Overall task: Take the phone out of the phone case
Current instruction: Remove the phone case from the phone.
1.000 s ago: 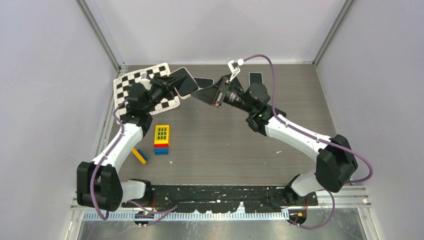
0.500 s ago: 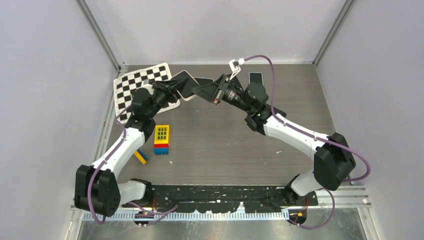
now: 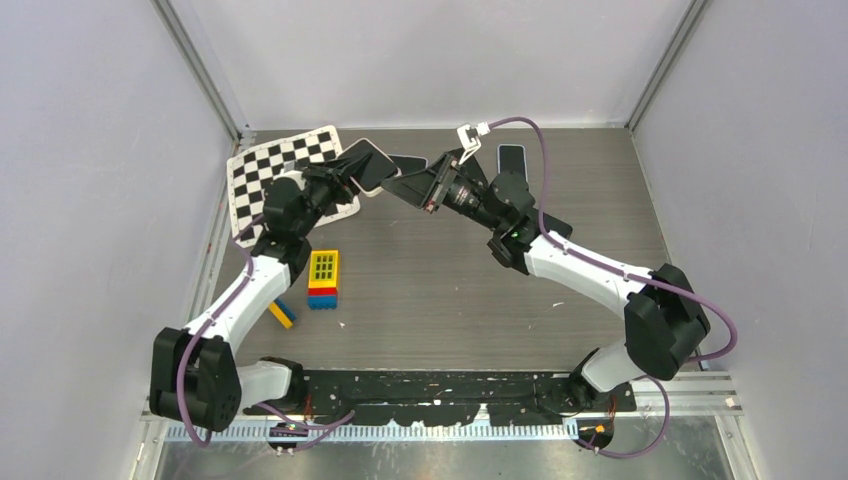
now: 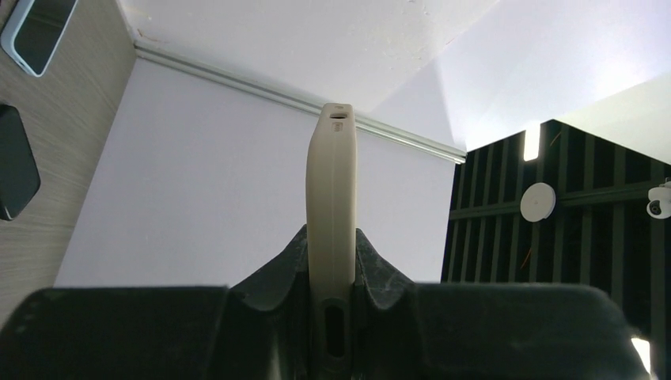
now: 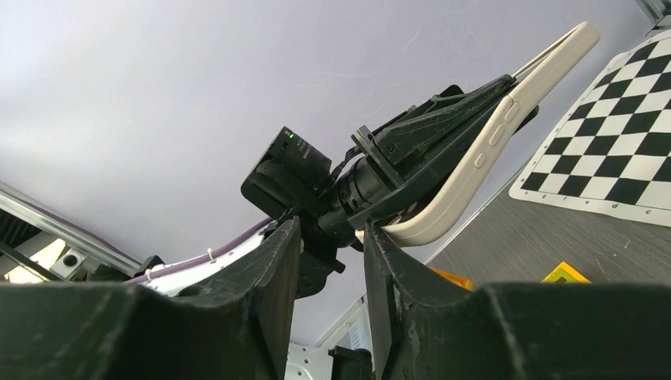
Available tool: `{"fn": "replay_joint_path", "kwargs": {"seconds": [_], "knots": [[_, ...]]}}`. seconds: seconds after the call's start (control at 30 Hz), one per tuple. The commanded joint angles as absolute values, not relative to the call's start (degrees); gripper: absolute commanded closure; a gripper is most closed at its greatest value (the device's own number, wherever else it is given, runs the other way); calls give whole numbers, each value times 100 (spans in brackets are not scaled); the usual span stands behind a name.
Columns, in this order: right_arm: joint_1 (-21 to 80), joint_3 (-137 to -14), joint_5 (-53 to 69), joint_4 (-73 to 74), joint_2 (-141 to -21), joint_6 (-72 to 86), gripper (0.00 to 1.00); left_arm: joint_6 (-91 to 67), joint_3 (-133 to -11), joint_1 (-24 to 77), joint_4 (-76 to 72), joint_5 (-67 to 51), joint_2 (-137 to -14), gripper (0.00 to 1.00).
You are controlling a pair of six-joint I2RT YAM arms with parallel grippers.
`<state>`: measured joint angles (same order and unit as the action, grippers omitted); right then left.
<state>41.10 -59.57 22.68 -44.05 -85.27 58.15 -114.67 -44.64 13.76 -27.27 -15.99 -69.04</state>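
Now, grips a cream, rubbery phone case (image 4: 331,174) in the left pincer (image 4: 331,249), pressed tight on both broad faces along its lower half, edge-on to that wrist's camera. Holds it aloft over the far side of the grey wood-grain tabletop (image 3: 450,290), just off the corner of the black-and-white checkerboard sheet (image 3: 255,165). Cannot tell whether the phone sits fully inside: shows only a thin pale sliver standing off the case's upper rim in the right wrist view, perhaps a lip peeled back.

Points the right pincer (image 5: 331,237) at the case from the right, spread, with nothing between its fingers and its tips near the gripped lower end. Finds the case leftward and somewhat upward of those tips, long axis slanting up and away from them, free end farthest. Leaves the right arm as the only free one; judging by that, calls for a pinch or push at the rim beyond the left pincer's hold.

Reads as soft, matte, round-cornered silicone with moulded side buttons and a slot at the end: likely to flex and cling rather than slide. Hangs well apart from a dark slab phone (image 4: 14,162) and a pale-rimmed phone (image 4: 36,32), both flat on the far tabletop.
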Motion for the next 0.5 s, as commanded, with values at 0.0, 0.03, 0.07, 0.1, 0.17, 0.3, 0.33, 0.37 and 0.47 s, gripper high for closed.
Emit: {"fn": "replay_joint_path", "kwargs": {"seconds": [0.0,0.03,0.07,0.1,0.17,0.3,0.33,0.37,0.47], "knots": [[4104,-6028,1623,-3993,-8601,5797,56,-11711,-4606,1398,-3711,-1793,-6753,100],[4104,-6064,1507,-3917,-8598,5780,55,-11701,-4598,1405,-3729,-1827,-6742,100],[4109,-6086,1448,-3717,-8596,5782,54,-11699,-4590,1413,-3746,-1836,-6725,100],[4106,-6116,1311,-3608,-8600,5794,53,-11694,-4576,1422,-3797,-1830,-6704,100],[4104,-6079,1156,-3417,-8613,5867,50,-11719,-4539,1424,-3866,-1778,-6654,100],[4104,-5959,875,-3223,-8733,6229,47,-11733,-4517,1431,-4081,-1730,-6644,100],[4104,-5963,808,-3111,-8782,6283,46,-11745,-4525,1432,-4184,-1755,-6664,100],[4104,-5974,777,-3045,-8803,6367,46,-11757,-4538,1433,-4314,-1770,-6703,100],[4104,-6122,528,-2398,-8907,6523,45,-11696,-4650,1442,-4687,-1878,-6826,100]]}}
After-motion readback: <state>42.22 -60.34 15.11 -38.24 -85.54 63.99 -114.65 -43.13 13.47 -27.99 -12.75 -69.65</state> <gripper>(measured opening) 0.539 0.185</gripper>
